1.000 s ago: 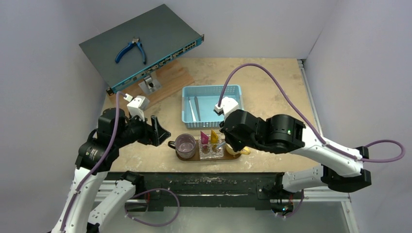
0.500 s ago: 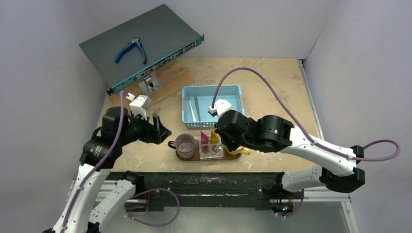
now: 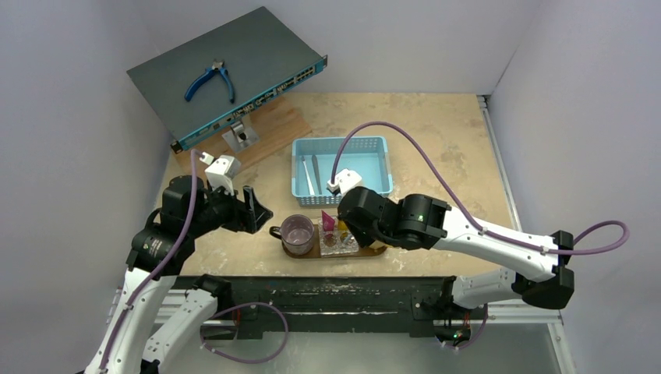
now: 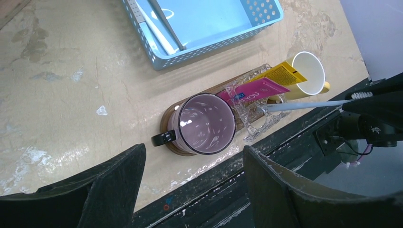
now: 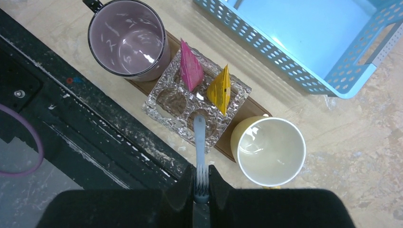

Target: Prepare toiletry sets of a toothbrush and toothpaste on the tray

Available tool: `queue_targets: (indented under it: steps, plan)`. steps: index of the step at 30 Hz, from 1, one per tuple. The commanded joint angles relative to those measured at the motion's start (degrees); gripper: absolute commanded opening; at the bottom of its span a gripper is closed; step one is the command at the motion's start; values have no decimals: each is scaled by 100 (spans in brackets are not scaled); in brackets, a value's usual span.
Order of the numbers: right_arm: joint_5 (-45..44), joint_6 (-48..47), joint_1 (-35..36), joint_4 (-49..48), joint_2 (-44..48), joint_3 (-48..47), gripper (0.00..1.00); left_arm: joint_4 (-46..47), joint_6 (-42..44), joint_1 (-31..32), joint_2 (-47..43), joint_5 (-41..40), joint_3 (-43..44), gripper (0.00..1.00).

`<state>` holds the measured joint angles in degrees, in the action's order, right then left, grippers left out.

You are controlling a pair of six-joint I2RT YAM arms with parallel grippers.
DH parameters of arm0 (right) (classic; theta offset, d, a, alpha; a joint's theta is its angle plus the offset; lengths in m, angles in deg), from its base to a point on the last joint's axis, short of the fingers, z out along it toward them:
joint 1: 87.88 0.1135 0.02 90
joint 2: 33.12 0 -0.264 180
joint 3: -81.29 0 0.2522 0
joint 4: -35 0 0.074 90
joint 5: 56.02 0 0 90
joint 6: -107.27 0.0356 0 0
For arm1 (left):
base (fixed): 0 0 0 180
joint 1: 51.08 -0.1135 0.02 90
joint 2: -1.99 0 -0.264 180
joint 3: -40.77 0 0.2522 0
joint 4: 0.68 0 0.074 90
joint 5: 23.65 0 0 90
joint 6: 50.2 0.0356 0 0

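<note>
The tray (image 5: pixel 248 110) is a dark-brown board holding a purple mug (image 5: pixel 127 38), a clear glass holder (image 5: pixel 161 107) and a yellow cup (image 5: pixel 271 151). The toothpaste tubes, magenta (image 5: pixel 190 69) and yellow (image 5: pixel 220 88), stand in the holder's far holes. My right gripper (image 5: pixel 201 173) is shut on the bristle head of a pale-blue toothbrush (image 5: pixel 199 137), whose handle end rests in a near hole. My left gripper (image 4: pixel 195 149) hangs open and empty to the left of the mug (image 4: pixel 206 123). Two more brushes, white (image 4: pixel 157 28) and grey (image 4: pixel 166 19), lie in the basket.
The blue mesh basket (image 3: pixel 341 144) stands just behind the tray. A grey rack unit (image 3: pixel 257 47) with blue pliers (image 3: pixel 210 78) on it leans at the back left, over a wooden board (image 3: pixel 273 125). The table's black front rail (image 3: pixel 312 292) runs close to the tray.
My right arm has come down, lowering the toothbrush into the glass holder. The left arm has shifted only slightly and stays open.
</note>
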<state>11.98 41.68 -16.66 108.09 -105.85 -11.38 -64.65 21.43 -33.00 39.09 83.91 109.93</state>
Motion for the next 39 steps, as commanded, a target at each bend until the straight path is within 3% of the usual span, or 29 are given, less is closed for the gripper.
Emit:
queue_targets:
  steps: [1, 10, 39]
  plan:
    - [-286, 97, -11, -545, 189, 277, 0, 225, 123, 28, -37, -101, -38, 73]
    - [-768, 208, -3, -1048, 331, 885, 0, 219, 112, 28, -45, -151, -54, 73]
    - [-735, 567, 82, -2257, 978, 2006, 0, 206, 101, 28, -51, -222, -56, 73]
